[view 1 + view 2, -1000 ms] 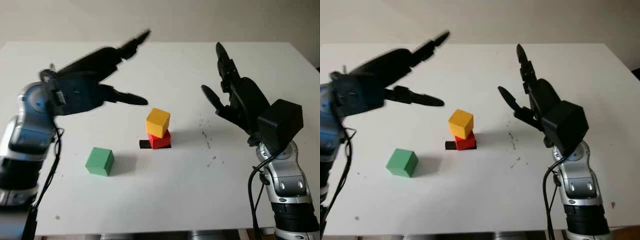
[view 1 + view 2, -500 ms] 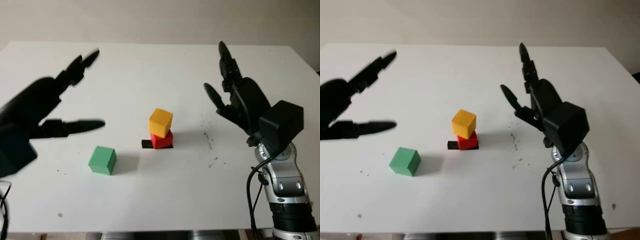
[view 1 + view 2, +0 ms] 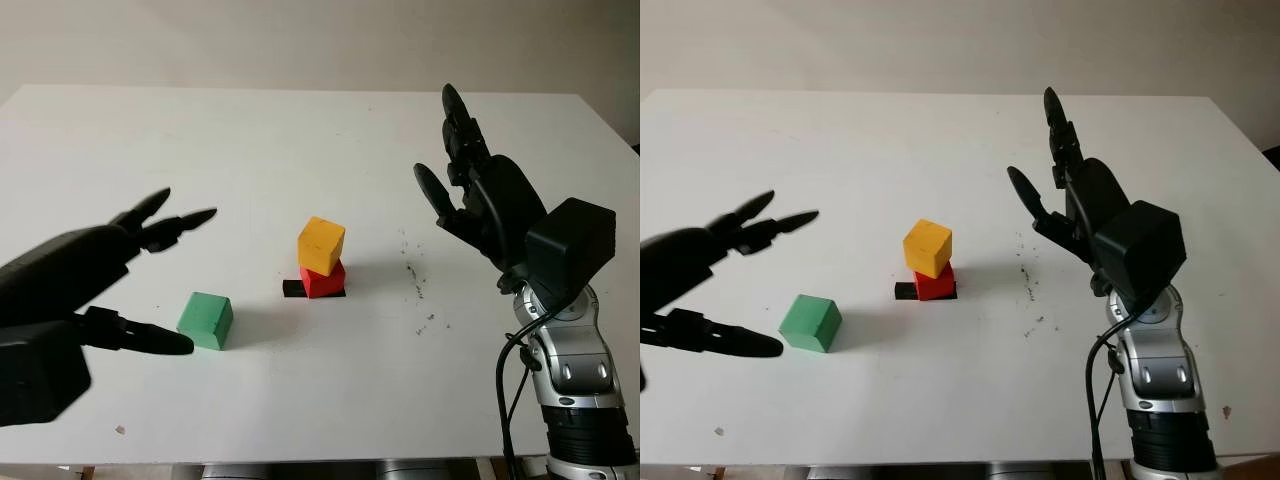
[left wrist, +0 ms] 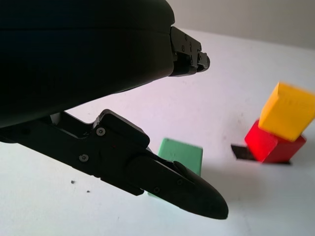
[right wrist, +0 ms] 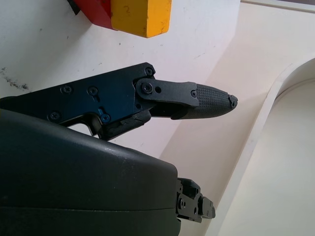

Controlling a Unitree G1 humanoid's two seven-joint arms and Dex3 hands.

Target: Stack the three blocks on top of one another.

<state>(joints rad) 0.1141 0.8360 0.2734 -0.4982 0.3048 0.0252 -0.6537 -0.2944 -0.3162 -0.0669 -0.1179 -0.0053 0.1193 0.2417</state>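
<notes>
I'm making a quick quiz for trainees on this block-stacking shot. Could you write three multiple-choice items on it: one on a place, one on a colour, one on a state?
1. Where is the green block?
A. on the yellow block
B. alone on the table, left of the stack
C. in the right hand

2. What colour is the block on top of the red block?
A. blue
B. green
C. yellow

3. What is the left hand doing?
A. open beside the green block, holding nothing
B. gripping the red block
C. pressing down on the stack

Answers:
1 B, it sits by itself on the white top.
2 C, the yellow block rests on red.
3 A, nothing lies between its fingers; the right hand is likewise open, right of the stack.
</notes>
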